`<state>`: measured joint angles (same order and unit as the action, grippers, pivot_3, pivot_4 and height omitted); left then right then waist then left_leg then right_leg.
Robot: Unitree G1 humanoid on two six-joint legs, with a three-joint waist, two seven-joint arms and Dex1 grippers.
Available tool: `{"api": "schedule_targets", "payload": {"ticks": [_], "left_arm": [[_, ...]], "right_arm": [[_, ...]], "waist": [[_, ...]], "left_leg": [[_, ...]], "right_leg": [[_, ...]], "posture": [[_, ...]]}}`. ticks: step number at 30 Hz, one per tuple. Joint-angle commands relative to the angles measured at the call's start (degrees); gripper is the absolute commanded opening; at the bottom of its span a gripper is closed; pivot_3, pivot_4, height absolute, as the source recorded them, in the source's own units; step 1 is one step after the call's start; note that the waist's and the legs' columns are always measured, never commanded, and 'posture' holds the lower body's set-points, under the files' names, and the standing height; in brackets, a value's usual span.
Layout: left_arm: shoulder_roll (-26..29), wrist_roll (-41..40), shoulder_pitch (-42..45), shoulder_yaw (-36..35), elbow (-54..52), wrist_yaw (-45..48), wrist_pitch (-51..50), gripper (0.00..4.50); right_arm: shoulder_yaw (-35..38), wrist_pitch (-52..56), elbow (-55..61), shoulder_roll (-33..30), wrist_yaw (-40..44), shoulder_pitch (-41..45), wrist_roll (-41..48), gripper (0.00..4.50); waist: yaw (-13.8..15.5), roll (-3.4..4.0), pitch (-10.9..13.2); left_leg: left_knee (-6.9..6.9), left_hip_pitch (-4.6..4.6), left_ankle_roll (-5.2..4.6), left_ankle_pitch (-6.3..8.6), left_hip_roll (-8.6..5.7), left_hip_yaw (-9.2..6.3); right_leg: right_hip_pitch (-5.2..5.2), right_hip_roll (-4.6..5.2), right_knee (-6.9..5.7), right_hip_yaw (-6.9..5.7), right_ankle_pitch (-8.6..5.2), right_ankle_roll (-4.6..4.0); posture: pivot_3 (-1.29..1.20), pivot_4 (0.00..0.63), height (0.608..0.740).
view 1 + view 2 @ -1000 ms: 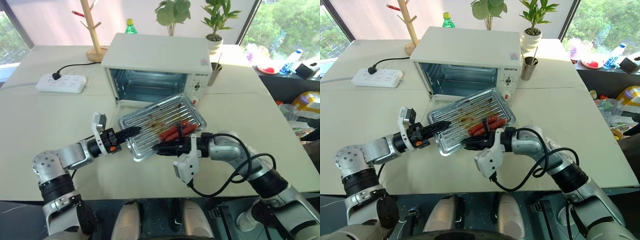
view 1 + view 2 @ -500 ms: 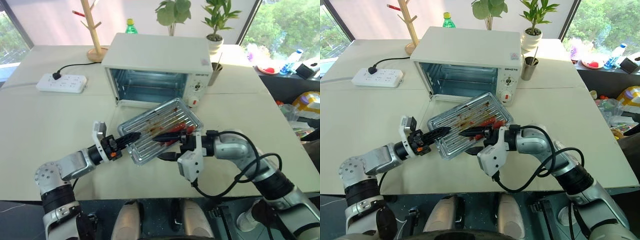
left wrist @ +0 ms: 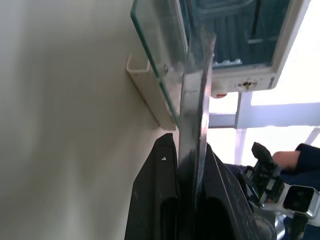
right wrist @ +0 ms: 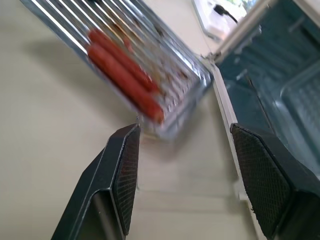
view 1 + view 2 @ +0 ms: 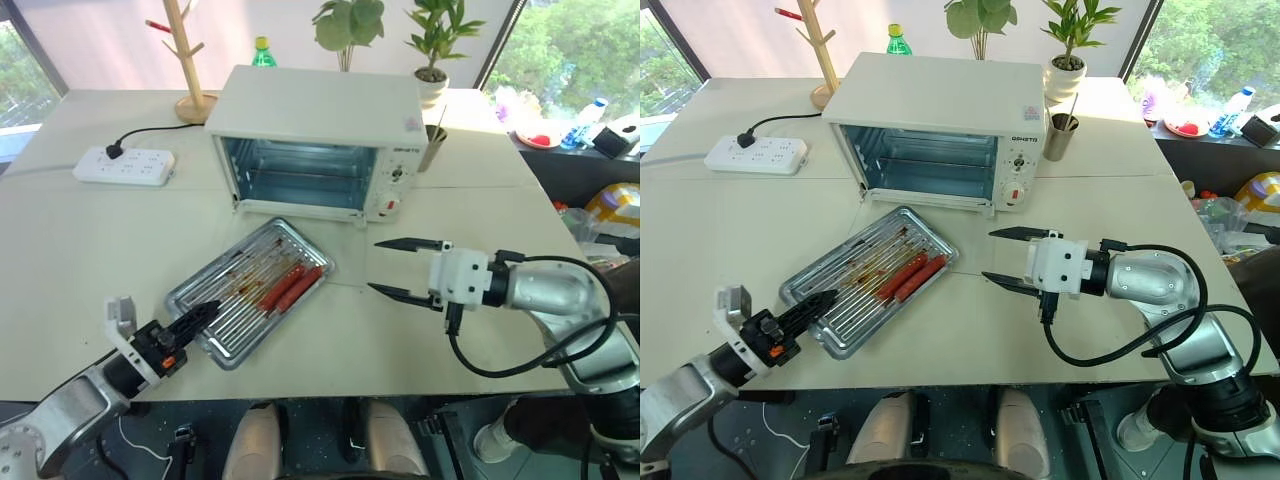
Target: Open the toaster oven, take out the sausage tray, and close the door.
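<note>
The sausage tray (image 5: 250, 293) is held just above the desk (image 5: 80, 250), in front of the toaster oven (image 5: 315, 140) and toward its left side, with red sausages on its wire rack. The left end effector (image 5: 196, 319) is clamped on the tray's near left corner, its fingers (image 3: 155, 200) pressed against the metal edge. The right end effector (image 5: 398, 267) hovers above the desk to the right of the tray, jaws apart and holding nothing, pointing toward the tray.

The oven's door (image 3: 160, 55) hangs open, lowered to the desk in front of the cavity.

Around the oven stand a white power strip (image 5: 124, 166) at the left, a wooden rack (image 5: 186, 60), a green bottle (image 5: 262, 52), potted plants (image 5: 436, 45) and a metal cup (image 5: 432, 148) beside the oven's right side.
</note>
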<state>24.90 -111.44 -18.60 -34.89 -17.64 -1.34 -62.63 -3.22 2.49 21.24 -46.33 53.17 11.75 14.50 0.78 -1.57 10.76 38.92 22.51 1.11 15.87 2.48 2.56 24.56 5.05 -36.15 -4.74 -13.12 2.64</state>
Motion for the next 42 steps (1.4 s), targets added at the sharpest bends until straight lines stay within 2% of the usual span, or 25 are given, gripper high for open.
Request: {"api": "schedule_targets", "payload": {"ticks": [1, 8, 15, 20, 26, 34, 42], "left_arm": [[-1.8, -1.6, -7.0, -3.8, -6.8, 4.6, 4.8, 0.0], [-8.9, -1.6, -20.0, -6.8, -14.5, 8.8, 15.6, 0.0], [-13.7, -1.6, -23.5, -11.6, -15.3, 10.5, 23.8, 0.0], [-13.6, -1.6, -22.7, -14.9, -12.6, 10.4, 25.8, 0.0], [-12.0, -1.6, -21.3, -16.3, -9.5, 10.0, 24.7, 0.0], [-7.5, -1.6, -18.2, -17.5, -5.3, 9.0, 22.0, 0.0], [-3.8, -1.6, -14.4, -17.5, -1.1, 8.4, 17.8, 0.0]], "right_arm": [[2.0, 1.0, -5.4, 0.3, 0.3, -1.4, 0.4, 2.9], [-1.1, 1.7, -18.0, 4.4, 1.0, 1.3, -1.5, 2.9], [-2.9, 1.6, -28.0, 9.1, 1.1, 7.8, -3.6, 2.9], [-5.0, 1.4, -31.2, 12.7, 1.6, 11.8, -5.3, 2.9], [-5.9, 2.2, -32.4, 15.9, 1.0, 14.2, -5.7, 2.9], [-0.5, 9.9, -30.5, 17.1, -1.5, 21.6, -1.3, 2.9], [0.0, 12.4, -23.6, 15.7, -1.6, 16.0, -0.8, 2.9]], "waist": [[0.0, 0.04, 0.0], [-0.1, 0.11, 0.1], [-0.2, 0.19, 0.2], [-0.1, 0.16, 0.2], [-0.1, 0.14, 0.1], [-0.1, 0.15, 0.2], [0.0, 0.11, 0.1]], "left_leg": [[0.0, 0.01, 0.0, 0.04, 0.0, 0.02], [0.0, 0.08, 0.03, 0.2, 0.03, 0.06], [0.04, 0.23, 0.05, 0.24, 0.08, 0.06], [0.14, 0.77, 0.03, 0.23, 0.09, 0.06], [0.18, 0.83, 0.01, 0.22, 0.02, 0.13], [0.19, 0.83, 0.02, 0.22, 0.07, 0.13], [0.17, 0.85, 0.01, 0.22, 0.16, 0.17]], "right_leg": [[-0.01, 0.01, 0.04, -0.02, 0.0, 0.0], [0.07, -0.04, 0.16, -0.02, -0.13, 0.21], [0.18, -0.33, 0.21, -0.02, -0.15, 0.24], [0.64, -0.43, 0.15, -0.03, -0.03, 0.06], [0.68, -0.5, 0.13, -0.04, 0.0, 0.02], [0.75, -0.52, 0.06, -0.05, 0.01, 0.01], [0.72, -0.57, 0.06, -0.07, 0.01, 0.0]], "posture": [[0.0, 0.15, 0.717], [0.0, 0.15, 0.717], [0.0, 0.15, 0.717], [0.0, 0.15, 0.717], [0.0, 0.15, 0.717], [0.0, 0.15, 0.717], [0.0, 0.15, 0.717]]}}
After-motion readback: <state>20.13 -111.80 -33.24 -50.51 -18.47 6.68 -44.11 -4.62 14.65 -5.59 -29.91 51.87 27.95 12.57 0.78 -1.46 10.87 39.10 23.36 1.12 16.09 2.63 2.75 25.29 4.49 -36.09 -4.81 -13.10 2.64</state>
